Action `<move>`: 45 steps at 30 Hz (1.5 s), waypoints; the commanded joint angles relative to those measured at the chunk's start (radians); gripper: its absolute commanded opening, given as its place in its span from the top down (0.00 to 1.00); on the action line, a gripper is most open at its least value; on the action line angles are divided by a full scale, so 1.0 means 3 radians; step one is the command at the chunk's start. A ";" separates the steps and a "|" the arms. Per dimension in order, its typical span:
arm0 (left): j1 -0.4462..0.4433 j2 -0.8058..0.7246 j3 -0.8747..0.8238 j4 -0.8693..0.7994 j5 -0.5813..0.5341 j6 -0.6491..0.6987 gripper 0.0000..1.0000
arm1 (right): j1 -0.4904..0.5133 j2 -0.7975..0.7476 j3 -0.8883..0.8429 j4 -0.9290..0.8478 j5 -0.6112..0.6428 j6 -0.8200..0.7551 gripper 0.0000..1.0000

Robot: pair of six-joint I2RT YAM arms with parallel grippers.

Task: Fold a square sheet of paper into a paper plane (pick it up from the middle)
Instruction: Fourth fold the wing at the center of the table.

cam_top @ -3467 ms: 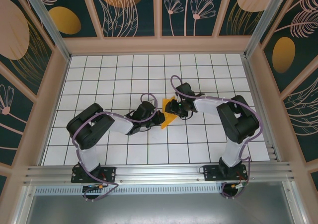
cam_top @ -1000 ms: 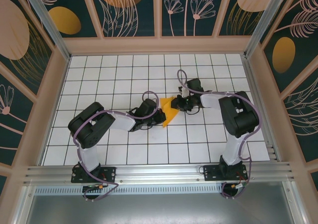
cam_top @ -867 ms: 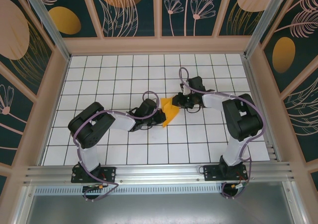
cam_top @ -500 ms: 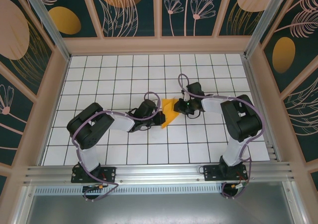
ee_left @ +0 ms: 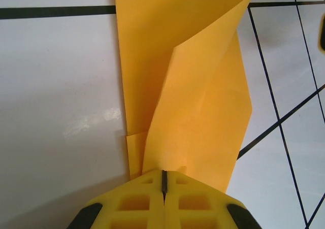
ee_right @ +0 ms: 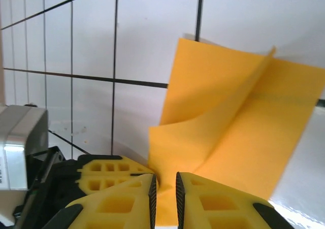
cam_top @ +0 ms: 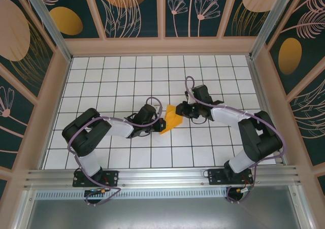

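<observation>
1 gripper holds the square sheet of paper [cam_top: 171, 120] mid-table.
Creased and partly lifted off the white grid table [cam_top: 117, 76], it is pinched at one edge by the clenched left gripper [ee_left: 163, 181]; the right gripper [ee_right: 165, 188] hovers part open near the opposite side.

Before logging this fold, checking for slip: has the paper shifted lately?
Yes, slightly: against the table grid, the square sheet of paper slid toward the arm bases, near tip swinging left.

High view looking down, wrist views close, sharing paper [ee_left: 188, 87]
</observation>
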 commanded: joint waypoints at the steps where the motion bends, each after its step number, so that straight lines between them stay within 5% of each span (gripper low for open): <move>1: 0.0014 0.0024 -0.0109 -0.0447 -0.0006 0.0025 1.00 | 0.0052 0.0054 0.0029 0.0110 -0.0143 -0.0040 0.78; 16: 0.0014 -0.0081 -0.0104 -0.0431 0.0011 -0.0038 1.00 | 0.0106 0.0747 0.0388 0.0295 -0.0210 0.0042 0.80; 25: 0.0014 -0.0408 0.0050 -0.0247 -0.0023 -0.0166 0.86 | 0.0105 0.0912 0.0421 0.0272 -0.0182 0.0079 0.81; 37: 0.0014 -0.0106 0.0160 0.0121 0.0112 -0.0366 0.86 | 0.0106 0.0891 0.0419 0.0320 -0.0213 0.0089 0.81; 45: 0.0016 0.0060 0.0303 -0.0090 -0.0195 -0.0405 0.90 | 0.0105 0.0883 0.0421 0.0319 -0.0268 0.0067 0.81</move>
